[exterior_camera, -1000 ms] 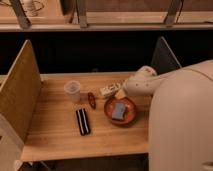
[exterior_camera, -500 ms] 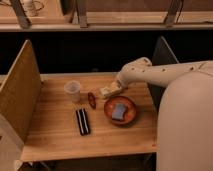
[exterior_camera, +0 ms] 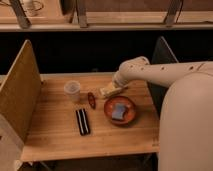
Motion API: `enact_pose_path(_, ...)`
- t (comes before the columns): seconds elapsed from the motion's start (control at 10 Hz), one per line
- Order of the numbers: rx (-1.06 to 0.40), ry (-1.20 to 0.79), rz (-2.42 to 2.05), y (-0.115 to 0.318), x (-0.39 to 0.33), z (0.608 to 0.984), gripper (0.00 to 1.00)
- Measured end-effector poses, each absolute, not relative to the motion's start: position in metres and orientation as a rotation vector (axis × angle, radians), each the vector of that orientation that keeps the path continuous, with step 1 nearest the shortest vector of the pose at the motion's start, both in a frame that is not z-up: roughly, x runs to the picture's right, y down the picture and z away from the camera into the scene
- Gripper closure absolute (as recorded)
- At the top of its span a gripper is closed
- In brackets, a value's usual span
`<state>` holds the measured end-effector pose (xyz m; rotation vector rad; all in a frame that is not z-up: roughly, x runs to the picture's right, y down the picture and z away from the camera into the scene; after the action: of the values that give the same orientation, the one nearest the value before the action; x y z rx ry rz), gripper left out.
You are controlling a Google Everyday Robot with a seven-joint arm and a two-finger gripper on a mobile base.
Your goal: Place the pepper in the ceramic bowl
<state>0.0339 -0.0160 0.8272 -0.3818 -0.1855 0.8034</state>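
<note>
The pepper (exterior_camera: 91, 100), a slim dark red-brown oblong, lies on the wooden table (exterior_camera: 55, 135) between the cup and the bowl. The ceramic bowl (exterior_camera: 120, 111), round and glossy orange-brown, sits to the pepper's right with a blue-grey block (exterior_camera: 119, 112) inside it. My white arm reaches in from the right and the gripper (exterior_camera: 108, 91) hovers at the bowl's far left rim, a little right of and behind the pepper. The pepper is apart from the gripper.
A small translucent whitish cup (exterior_camera: 72, 91) stands left of the pepper. A black striped rectangular bar (exterior_camera: 82, 121) lies in front of it. A tall wooden panel (exterior_camera: 19, 92) borders the table's left side and a dark panel (exterior_camera: 162, 60) its right.
The arm has swung leftwards across the table, bringing the gripper from the far rim of the bowl to its far left rim, closer to the pepper. The objects have stayed put.
</note>
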Motion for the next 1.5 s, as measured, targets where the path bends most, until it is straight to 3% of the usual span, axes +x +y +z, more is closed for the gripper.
enact_pose_path(0.3, -0.483, -0.128, 0.773, -0.004, 0.025, 0.823, 0.20)
enact_pose_path(0.8, -0.497, -0.124, 0.774, -0.004, 0.021, 0.826, 0.20)
enact_pose_path(1.5, -0.662, -0.132, 0.683, 0.042, -0.062, 0.881, 0.20)
